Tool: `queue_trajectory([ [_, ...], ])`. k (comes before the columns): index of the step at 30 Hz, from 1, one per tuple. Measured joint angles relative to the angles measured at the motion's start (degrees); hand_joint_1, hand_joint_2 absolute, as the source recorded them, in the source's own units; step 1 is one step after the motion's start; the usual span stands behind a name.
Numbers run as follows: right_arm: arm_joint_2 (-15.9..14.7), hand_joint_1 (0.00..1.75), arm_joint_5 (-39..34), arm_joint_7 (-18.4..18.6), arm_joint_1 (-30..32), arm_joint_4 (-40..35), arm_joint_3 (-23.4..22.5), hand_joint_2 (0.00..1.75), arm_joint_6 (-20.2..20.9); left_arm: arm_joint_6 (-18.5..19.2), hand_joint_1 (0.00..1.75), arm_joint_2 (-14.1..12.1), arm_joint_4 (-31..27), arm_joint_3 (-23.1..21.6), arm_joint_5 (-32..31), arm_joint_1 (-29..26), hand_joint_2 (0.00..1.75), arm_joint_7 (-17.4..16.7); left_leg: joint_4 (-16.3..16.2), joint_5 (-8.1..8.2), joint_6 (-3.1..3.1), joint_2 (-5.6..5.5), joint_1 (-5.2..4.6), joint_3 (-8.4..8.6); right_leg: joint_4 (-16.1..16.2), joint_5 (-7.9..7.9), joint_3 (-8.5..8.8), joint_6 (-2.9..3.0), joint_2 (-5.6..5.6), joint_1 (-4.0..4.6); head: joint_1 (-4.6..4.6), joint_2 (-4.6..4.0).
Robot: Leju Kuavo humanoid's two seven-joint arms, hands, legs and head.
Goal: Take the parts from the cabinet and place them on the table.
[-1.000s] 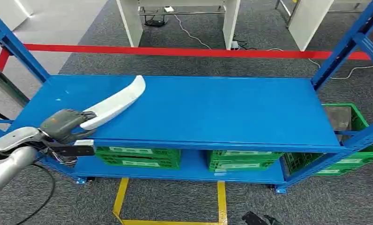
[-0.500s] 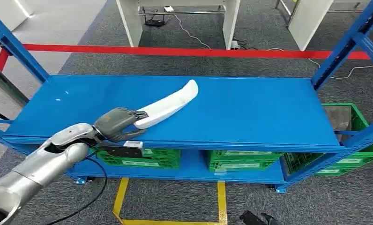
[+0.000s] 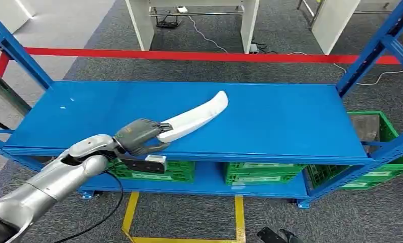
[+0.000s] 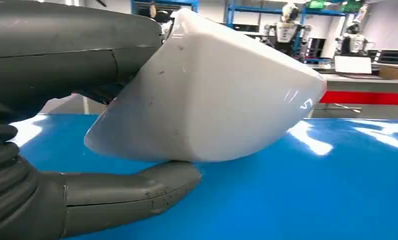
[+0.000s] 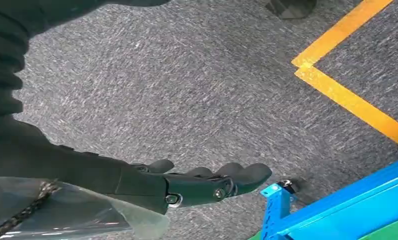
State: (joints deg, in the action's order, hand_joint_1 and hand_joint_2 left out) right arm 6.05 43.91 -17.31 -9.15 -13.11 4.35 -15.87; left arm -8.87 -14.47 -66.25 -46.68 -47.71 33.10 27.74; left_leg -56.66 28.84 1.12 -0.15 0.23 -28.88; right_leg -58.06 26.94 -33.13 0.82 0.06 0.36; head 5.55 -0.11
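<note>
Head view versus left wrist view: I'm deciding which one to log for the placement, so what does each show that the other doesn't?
The head view alone shows the whole blue table, the green crates under it, the red floor line, and the full curved length of the white part over the top.

The left wrist view alone shows the thumb under the part's blunt end, and other robots standing in the background.

Both show the left hand holding the white part above the blue top.
</note>
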Motion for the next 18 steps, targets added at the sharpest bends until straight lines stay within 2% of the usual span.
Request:
queue_trajectory([
  [5, 0.0, 0.0, 0.0, 0.0, 0.0, 0.0, 0.0, 1.75, 0.0, 1.4, 1.75, 0.7, -1.9, -2.4, 0.6, 0.3, 1.75, 0.4, 0.0, 0.0, 0.0, 0.0, 0.0, -0.01, 0.0, 0.0, 0.0, 0.0, 0.0, -0.01, -0.02, 0.0],
  [18, 0.0, 0.0, 0.0, 0.2, 0.0, 0.0, -0.2, 1.75, -0.1, 2.7, 1.75, 0.9, -13.9, -9.4, 2.0, 1.4, 1.75, -0.2, 0.0, 0.02, -0.03, 0.0, 0.0, -0.01, 0.0, 0.0, 0.0, 0.0, -0.01, -0.01, 0.0, 0.0],
])
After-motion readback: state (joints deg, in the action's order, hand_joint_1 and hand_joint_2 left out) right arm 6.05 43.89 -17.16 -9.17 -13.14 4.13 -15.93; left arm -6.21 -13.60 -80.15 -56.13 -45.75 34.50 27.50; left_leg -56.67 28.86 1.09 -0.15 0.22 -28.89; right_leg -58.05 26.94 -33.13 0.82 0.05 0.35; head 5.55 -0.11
